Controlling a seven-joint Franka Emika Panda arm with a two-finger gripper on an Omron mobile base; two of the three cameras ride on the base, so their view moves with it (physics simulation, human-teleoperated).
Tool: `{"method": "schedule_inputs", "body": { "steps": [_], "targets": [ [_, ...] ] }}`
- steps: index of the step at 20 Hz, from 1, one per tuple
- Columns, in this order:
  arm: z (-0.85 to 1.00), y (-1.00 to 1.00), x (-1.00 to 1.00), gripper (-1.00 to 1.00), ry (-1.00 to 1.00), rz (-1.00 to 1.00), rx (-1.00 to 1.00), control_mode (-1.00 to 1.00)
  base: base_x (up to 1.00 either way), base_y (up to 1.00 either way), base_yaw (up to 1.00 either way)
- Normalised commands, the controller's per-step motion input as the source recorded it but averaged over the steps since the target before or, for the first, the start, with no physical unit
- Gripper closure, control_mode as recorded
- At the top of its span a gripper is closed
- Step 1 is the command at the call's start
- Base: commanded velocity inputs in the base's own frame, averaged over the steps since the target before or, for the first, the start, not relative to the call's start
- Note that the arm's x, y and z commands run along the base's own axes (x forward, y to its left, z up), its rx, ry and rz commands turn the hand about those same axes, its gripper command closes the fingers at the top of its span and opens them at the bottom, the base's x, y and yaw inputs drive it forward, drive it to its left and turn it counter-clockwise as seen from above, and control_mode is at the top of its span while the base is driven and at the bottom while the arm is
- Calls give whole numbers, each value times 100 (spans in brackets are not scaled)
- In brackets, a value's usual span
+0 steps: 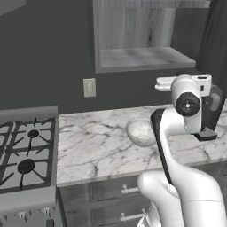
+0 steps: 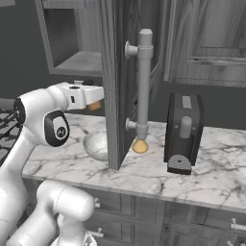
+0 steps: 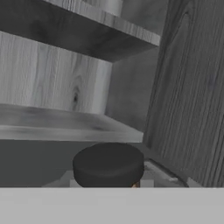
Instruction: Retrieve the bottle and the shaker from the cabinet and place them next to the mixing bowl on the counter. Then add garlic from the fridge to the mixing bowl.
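White veined marble counter (image 1: 97, 142) under grey wood-grain cabinet (image 1: 142, 57): pincer (image 2: 94, 103) clamps small orange-brown dark-capped shaker (image 3: 108, 165), lower it upright near whitish glassy mixing bowl (image 1: 141, 131), at its 3 o'clock.

The mixing bowl (image 1: 141, 131) stands on the tabletop (image 1: 97, 142), which lies directly below the cabinet (image 1: 137, 35). Left of the bowl a stove (image 1: 26, 155) adjoins the tabletop. Right of the bowl hangs the open cabinet door (image 2: 117, 81), and beyond the door the bottle (image 2: 140, 145) stands on the tabletop, with a toaster (image 2: 183, 132) further right. Above the bowl, below the cabinet shelf, the tool (image 2: 96, 96) carries the shaker (image 3: 108, 165).
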Motion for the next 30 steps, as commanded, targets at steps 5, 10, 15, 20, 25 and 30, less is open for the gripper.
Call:
{"method": "schedule_inputs", "body": {
  "steps": [5,10,15,20,25,30],
  "targets": [
    [-37,-29,-55,100,3,0,3,-100,0,0,0],
    [-52,-8,-35,100,0,0,0,-100,0,0,0],
    [-57,-1,-15,100,0,1,0,-100,0,0,0],
    [-58,0,-1,100,1,5,1,-100,0,0,0],
    [-62,-9,0,100,0,8,0,-100,0,0,0],
    [-65,-16,0,100,0,11,1,-100,0,0,0]
  ]
}}
